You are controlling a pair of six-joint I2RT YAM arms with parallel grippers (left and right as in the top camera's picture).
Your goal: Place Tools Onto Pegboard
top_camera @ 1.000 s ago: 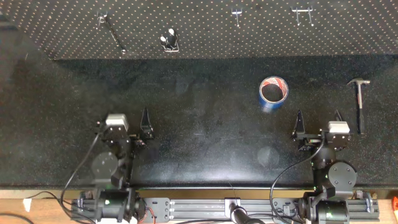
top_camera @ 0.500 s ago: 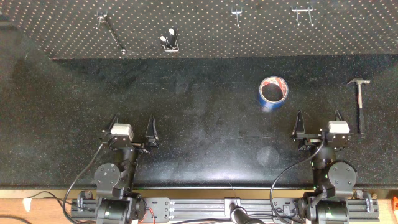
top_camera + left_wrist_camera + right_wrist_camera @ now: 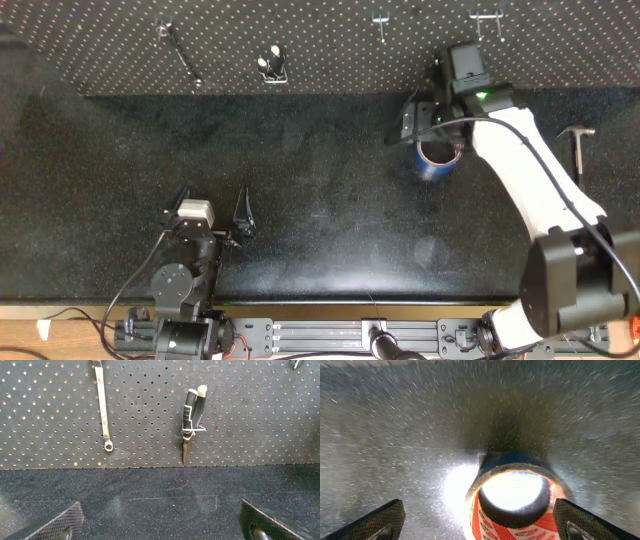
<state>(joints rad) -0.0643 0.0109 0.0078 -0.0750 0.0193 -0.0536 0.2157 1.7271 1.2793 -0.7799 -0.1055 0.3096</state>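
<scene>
A blue tape roll (image 3: 438,160) with a red and white label lies on the black table. My right gripper (image 3: 432,128) hangs over it. In the right wrist view the tape roll (image 3: 516,497) sits between the two widely spread fingers of the right gripper (image 3: 477,510), which is open. A hammer (image 3: 576,132) lies at the table's right edge. On the pegboard (image 3: 320,60) hang a wrench (image 3: 102,405) and pliers (image 3: 192,415). My left gripper (image 3: 212,206) rests open near the front left; in the left wrist view the left gripper (image 3: 161,512) faces the pegboard.
Two bare hooks (image 3: 380,22) (image 3: 487,22) stick out of the pegboard above the tape roll. The right arm's white link (image 3: 540,190) crosses the table diagonally beside the hammer. The middle of the table (image 3: 320,170) holds no objects.
The right arm has swung from its rest at the front right out to the tape roll by the pegboard. The left arm drew back slightly a second ago and has since stayed still.
</scene>
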